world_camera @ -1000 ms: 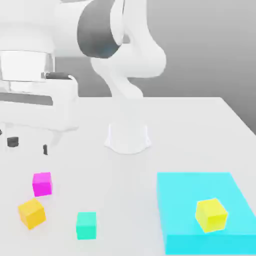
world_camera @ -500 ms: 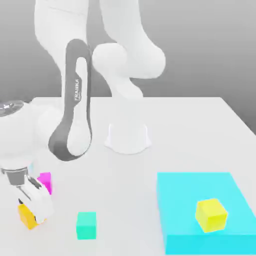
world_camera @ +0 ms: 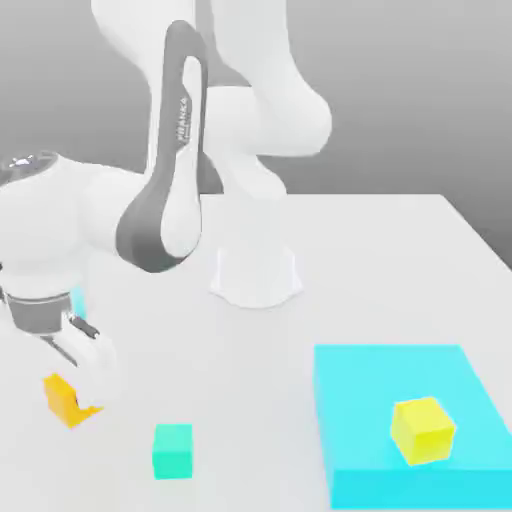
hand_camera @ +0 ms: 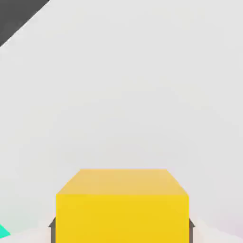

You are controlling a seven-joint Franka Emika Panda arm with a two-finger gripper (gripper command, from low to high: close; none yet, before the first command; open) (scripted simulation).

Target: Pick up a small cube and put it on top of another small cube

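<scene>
The small cube (world_camera: 60,396), deep orange-yellow, hangs just above the table at the exterior view's left. My gripper (world_camera: 82,392) reaches down onto it from above and is shut on it. In the hand view the small cube (hand_camera: 122,206) sits close up, with a dark fingertip (hand_camera: 51,228) pressed against each of its two sides. A teal cube (world_camera: 172,450) of the same size rests on the table a short way to the exterior view's right of the held cube.
A flat cyan block (world_camera: 375,385) lies at the exterior view's lower right, with a paler lemon-yellow cube (world_camera: 422,430) on top. The arm's white base (world_camera: 255,275) stands at the table's middle. A teal corner (hand_camera: 3,231) shows beside the held cube.
The fingers closed on the orange-yellow cube, and it has risen a little off the table. The arm swung down over the left side and now covers the magenta cube.
</scene>
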